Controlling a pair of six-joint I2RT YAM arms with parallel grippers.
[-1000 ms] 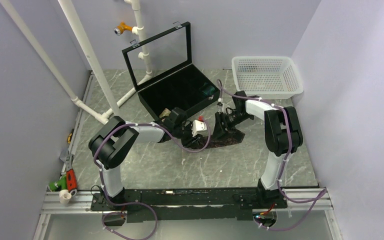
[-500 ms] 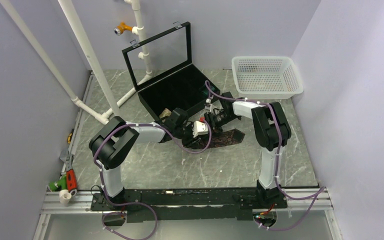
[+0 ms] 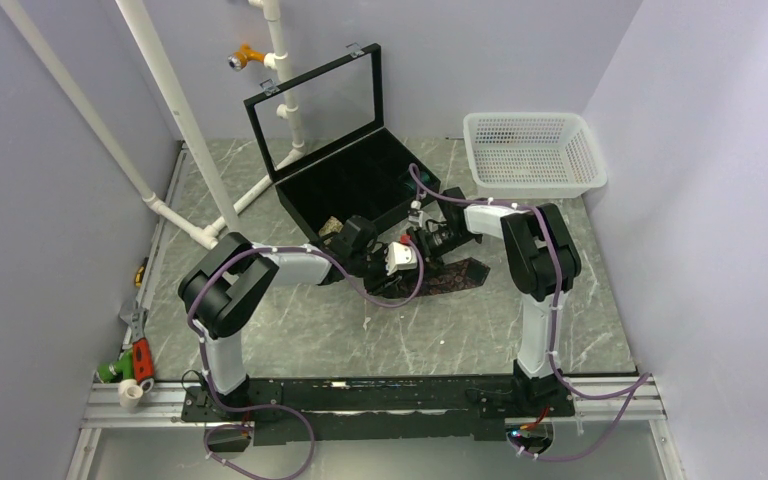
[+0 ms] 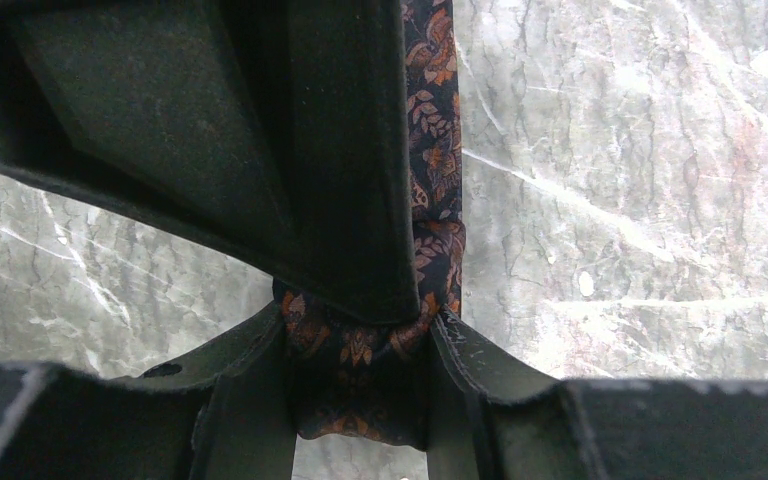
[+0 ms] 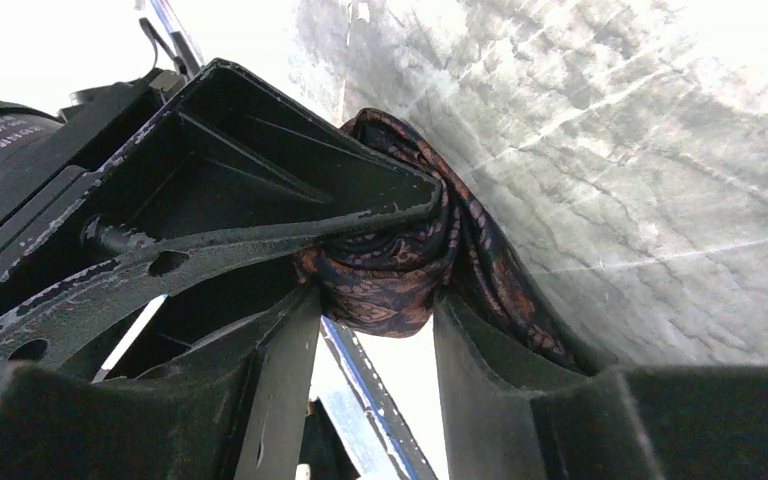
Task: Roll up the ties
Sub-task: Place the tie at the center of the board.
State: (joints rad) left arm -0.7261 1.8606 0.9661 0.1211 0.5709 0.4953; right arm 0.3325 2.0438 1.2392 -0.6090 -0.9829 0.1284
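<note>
Your left hand (image 4: 360,345) and right hand (image 5: 375,305), each half closed, are pinching the dark brown-maroon leaf-patterned fabric tie (image 4: 438,150) between their fingers (image 4: 250,400).

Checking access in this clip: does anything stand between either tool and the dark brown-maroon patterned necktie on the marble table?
Nothing visible does. The dark brown-maroon leaf-patterned fabric necktie fills the gap between the fingers of the left tool and of the right tool; each tool's only close neighbour is the other.
</note>
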